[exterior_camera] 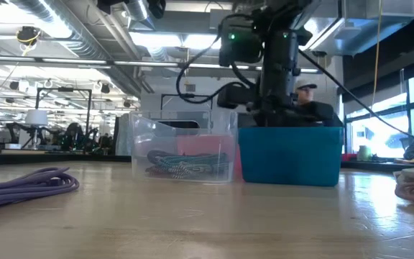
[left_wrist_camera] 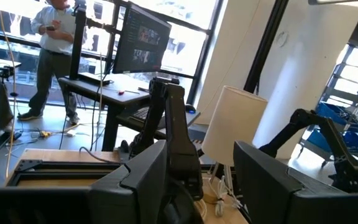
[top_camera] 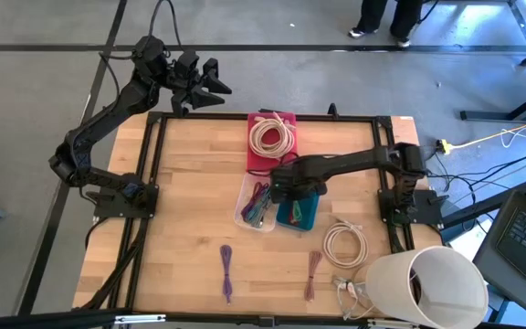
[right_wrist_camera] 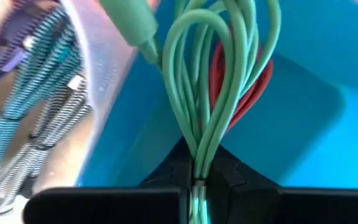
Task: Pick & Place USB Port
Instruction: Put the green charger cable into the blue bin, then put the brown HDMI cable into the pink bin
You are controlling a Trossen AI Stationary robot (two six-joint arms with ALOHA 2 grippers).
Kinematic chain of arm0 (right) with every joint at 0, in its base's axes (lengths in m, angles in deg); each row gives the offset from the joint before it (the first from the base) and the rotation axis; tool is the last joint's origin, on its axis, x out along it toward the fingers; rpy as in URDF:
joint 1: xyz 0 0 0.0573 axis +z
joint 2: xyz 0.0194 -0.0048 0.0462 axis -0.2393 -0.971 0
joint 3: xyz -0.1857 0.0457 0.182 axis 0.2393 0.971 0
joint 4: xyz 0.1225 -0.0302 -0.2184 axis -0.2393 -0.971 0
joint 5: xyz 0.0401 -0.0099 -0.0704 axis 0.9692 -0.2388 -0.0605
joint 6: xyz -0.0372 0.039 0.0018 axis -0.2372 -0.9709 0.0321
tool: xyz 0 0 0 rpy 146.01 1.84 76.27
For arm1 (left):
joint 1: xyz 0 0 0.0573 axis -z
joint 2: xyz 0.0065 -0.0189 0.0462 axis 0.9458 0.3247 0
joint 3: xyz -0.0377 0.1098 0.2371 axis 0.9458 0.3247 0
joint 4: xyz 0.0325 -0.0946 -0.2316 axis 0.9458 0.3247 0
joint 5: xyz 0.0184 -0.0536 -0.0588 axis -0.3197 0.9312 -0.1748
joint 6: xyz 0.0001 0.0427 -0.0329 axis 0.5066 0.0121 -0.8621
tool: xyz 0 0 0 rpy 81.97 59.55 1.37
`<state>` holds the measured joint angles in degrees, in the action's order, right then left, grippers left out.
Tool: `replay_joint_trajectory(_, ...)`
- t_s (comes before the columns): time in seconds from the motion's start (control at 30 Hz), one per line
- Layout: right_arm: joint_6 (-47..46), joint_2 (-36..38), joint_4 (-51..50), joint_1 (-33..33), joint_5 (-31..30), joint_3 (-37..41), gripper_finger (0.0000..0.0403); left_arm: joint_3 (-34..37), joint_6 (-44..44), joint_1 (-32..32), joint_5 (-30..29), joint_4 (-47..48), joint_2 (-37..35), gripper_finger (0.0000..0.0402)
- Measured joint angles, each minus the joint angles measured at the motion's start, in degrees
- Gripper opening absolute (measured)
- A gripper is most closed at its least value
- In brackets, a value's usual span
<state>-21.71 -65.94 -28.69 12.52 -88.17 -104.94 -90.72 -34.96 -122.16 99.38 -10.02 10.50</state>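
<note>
Though half hidden by right gripper [right_wrist_camera: 197, 180]: green cable [right_wrist_camera: 210, 81], probably looped.

Light: bright daylight enters through the windows [left_wrist_camera: 166, 37] behind my right arm, washing them out.
Ceiling: strip lamps [exterior_camera: 171, 36] glare overhead.
Counter [exterior_camera: 214, 216]: soft sheen, faint shadows beneath the bins.
Focus: the green cable [right_wrist_camera: 210, 93] at my right end effector [right_wrist_camera: 197, 180] is fairly sharp close up.

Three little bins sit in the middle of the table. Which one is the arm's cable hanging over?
The blue bin. The right gripper has its jaws shut on a green cable right above it; the clear bin and pink bin stand aside.
</note>
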Motion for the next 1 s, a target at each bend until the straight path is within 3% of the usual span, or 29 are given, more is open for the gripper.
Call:
replay_joint_trajectory(0.3,1.1,-1.69,0.16,-0.07,1.56,0.0,0.0023,0.0,-0.45,0.0,1.1,0.0,0.01,0.0179)
replay_joint_trajectory(0.57,1.12,-1.62,0.34,-0.07,1.75,0.0,0.0133,0.0,-0.46,0.0,1.11,0.0,0.0,0.0179)
replay_joint_trajectory(0.7,1.14,-0.78,-0.94,-0.05,0.04,-0.28,0.0163,0.0,-0.45,0.0,1.12,0.0,0.0,0.0179)
replay_joint_trajectory(1.0,1.43,0.7,-14.42,1.76,-5.99,-9.76,0.0159,0.0,-1.02,0.0,1.36,-0.02,0.02,0.0179)
